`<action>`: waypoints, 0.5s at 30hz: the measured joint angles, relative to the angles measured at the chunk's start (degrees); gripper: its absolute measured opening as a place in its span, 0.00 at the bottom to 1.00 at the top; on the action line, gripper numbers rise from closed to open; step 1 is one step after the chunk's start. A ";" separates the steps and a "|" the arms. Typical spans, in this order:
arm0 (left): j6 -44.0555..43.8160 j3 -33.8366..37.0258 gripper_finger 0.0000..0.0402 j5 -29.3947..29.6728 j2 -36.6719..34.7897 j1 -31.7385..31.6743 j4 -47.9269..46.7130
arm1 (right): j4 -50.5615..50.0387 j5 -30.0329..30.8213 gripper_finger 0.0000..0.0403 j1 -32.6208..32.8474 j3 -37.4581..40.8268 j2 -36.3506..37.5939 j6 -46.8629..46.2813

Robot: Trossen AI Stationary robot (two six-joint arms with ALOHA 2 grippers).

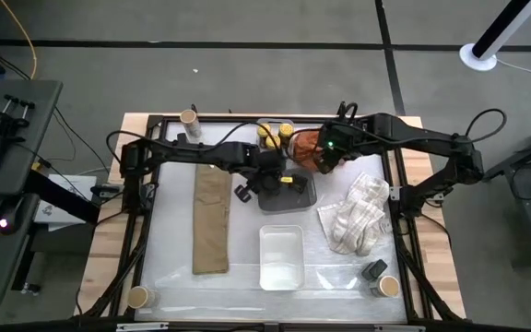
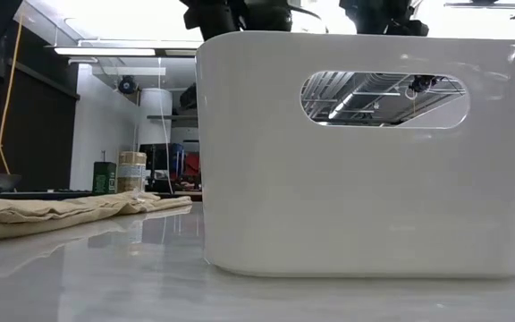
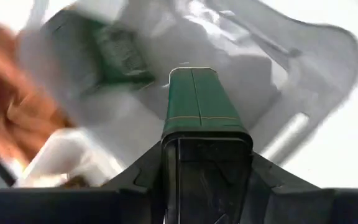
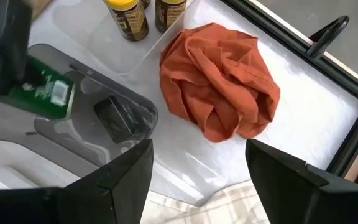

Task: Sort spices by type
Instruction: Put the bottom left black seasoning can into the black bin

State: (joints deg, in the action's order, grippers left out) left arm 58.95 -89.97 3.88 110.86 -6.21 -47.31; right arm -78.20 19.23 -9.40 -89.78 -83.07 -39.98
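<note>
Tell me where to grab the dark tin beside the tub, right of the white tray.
Probably from straight above, pinching the tin across its narrower sides: it seems to lie flat, and the tub crowds its outer corner side.

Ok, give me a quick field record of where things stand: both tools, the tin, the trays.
left tool: over the grey tray, shut on a green tin
grey tray contents: one dark tin lying inside
right tool: open, empty, above the orange cloth
clear tray: holds three yellow-lidded jars
white tray: near front of table
loose: a tin and a tan-topped tub at front right corner
</note>
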 joint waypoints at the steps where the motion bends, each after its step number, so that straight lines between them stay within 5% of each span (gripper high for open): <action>1: 3.58 0.00 0.30 -0.04 0.01 0.30 -0.24 | 0.05 0.00 0.63 -0.16 0.00 0.00 0.61; 7: 16.86 0.00 0.31 3.14 0.29 1.76 1.57 | 0.99 -0.20 0.63 -1.14 0.00 0.00 4.03; 15: 20.77 0.00 0.32 7.03 4.01 2.26 1.58 | 1.86 -0.18 0.63 -1.14 0.00 0.00 6.69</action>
State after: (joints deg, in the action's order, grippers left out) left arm 79.72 -89.97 10.92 114.86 -3.95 -45.73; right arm -76.34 19.05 -10.55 -89.78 -83.07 -33.28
